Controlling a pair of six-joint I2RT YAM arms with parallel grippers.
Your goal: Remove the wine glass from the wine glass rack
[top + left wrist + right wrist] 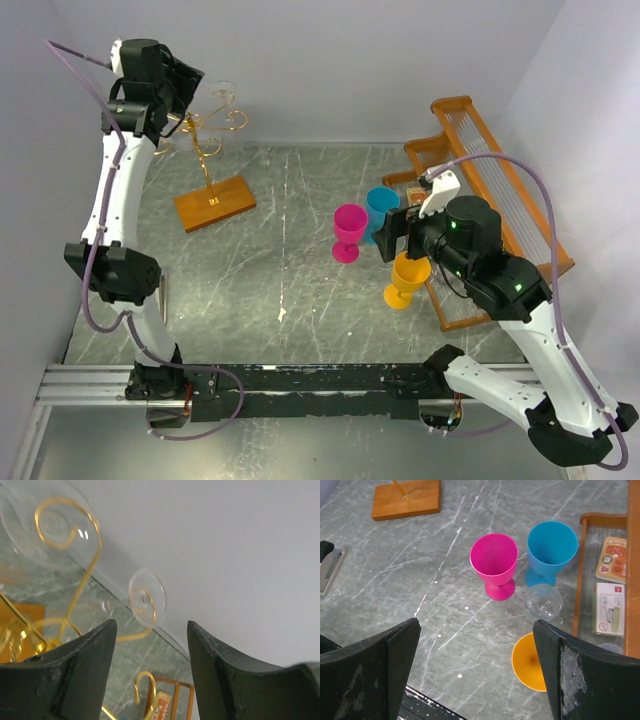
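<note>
From above, the left pincer (180, 118) is up by the rack's (214, 203) gold curls. The right pincer (393, 240) is over the cups.

Left wrist: the fingers are apart and hold nothing. The wine glass (146, 597) hangs on a curl, just past them.

Right wrist: the fingers are wide apart above the cups on the tabletop (420, 580).

the wine glass rack (225, 200) curls around the wine glass (146, 597); wall (240, 540) near behind.
</note>
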